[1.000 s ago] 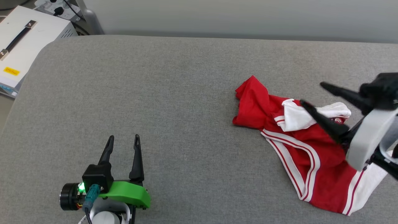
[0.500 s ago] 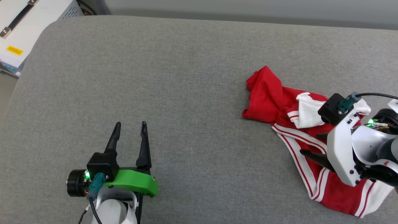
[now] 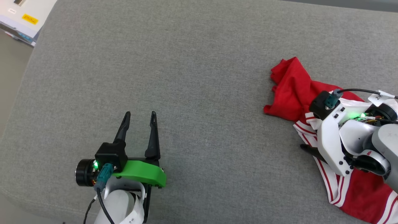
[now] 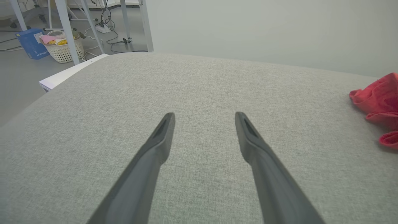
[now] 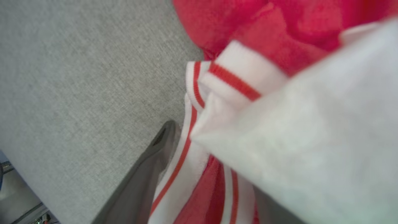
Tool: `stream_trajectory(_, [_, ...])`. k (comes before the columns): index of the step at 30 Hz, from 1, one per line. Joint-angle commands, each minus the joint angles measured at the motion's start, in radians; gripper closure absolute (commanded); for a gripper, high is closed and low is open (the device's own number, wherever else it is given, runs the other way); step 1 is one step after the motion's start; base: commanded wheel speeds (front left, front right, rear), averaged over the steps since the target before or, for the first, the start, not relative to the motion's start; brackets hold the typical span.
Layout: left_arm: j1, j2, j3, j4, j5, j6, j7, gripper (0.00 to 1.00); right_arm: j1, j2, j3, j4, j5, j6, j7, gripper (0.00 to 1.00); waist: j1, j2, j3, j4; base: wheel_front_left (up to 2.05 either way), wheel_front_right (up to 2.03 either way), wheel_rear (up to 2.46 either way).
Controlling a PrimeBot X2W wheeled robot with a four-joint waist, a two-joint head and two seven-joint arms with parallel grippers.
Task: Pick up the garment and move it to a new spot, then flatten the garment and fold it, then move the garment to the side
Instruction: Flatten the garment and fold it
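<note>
The grey, fabric-covered worktop [image 3: 186, 62] with rounded corners spreads before me. Directly on it, over to my right, lies the garment [image 3: 289, 84], a crumpled heap of red cloth with white, red-striped trim.

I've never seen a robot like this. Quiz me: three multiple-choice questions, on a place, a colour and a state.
1. Where on the grey fabric surface does the red jersey T-shirt with white sleeves lie in the head view? A) right side B) centre C) left edge
2. What colour is the plastic cover behind the fingers of the left gripper? A) blue B) green C) yellow
3. How do those fingers stand? A) apart, nothing between B) shut on the T-shirt C) shut on a cable
Answers: 1 A: it lies bunched at that view's right. 2 B: bright green shows there. 3 A: bare grey fabric shows between them.
</note>
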Motion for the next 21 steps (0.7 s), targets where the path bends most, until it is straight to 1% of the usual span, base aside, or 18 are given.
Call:
stream_trajectory(1, [-0.011,-0.003,0.005,0.003,-0.008,0.007,-0.006,0.00,0.036,0.025,0.043,0.049,0.006,-0.002,-0.022,0.55,0.0000,0.0000,-0.011,0.001,0.00,0.00,0.00])
stream_trajectory(2, [-0.006,-0.003,0.012,0.006,-0.005,0.007,-0.006,0.00,0.036,0.032,0.045,0.051,0.021,-0.002,-0.055,1.00,0.0000,0.0000,-0.022,-0.004,0.00,0.00,0.00])
stream_trajectory(5, [0.011,-0.003,0.028,0.011,0.005,0.005,-0.006,0.00,0.023,0.035,0.032,0.048,0.045,-0.002,-0.152,1.00,0.0000,0.0000,-0.053,-0.021,0.00,0.00,0.00])
stream_trajectory(8, [0.029,-0.003,0.044,0.010,0.017,0.000,-0.006,0.00,0.011,0.026,-0.004,0.029,0.070,-0.002,-0.261,1.00,0.0000,0.0000,-0.088,-0.040,0.00,0.00,0.00])
stream_trajectory(11, [0.045,-0.003,0.057,0.009,0.026,-0.007,-0.006,0.00,0.008,0.004,-0.045,-0.010,0.093,-0.002,-0.340,1.00,0.0000,0.0000,-0.117,-0.054,0.00,0.00,0.00])
stream_trajectory(17, [0.064,-0.003,0.066,0.003,0.036,-0.017,-0.006,0.00,0.009,-0.015,-0.126,-0.116,0.127,-0.002,-0.423,1.00,0.0000,0.0000,-0.150,-0.064,0.00,0.00,0.00])
stream_trajectory(19, [0.064,-0.003,0.068,0.003,0.038,-0.021,-0.006,0.00,0.002,-0.007,-0.142,-0.147,0.122,-0.002,-0.432,1.00,0.0000,0.0000,-0.154,-0.062,0.00,0.00,0.00])
stream_trajectory(21, [0.064,-0.003,0.070,0.004,0.038,-0.024,-0.006,0.00,-0.007,0.014,-0.151,-0.170,0.111,-0.002,-0.437,1.00,0.0000,0.0000,-0.159,-0.057,0.00,0.00,0.00])
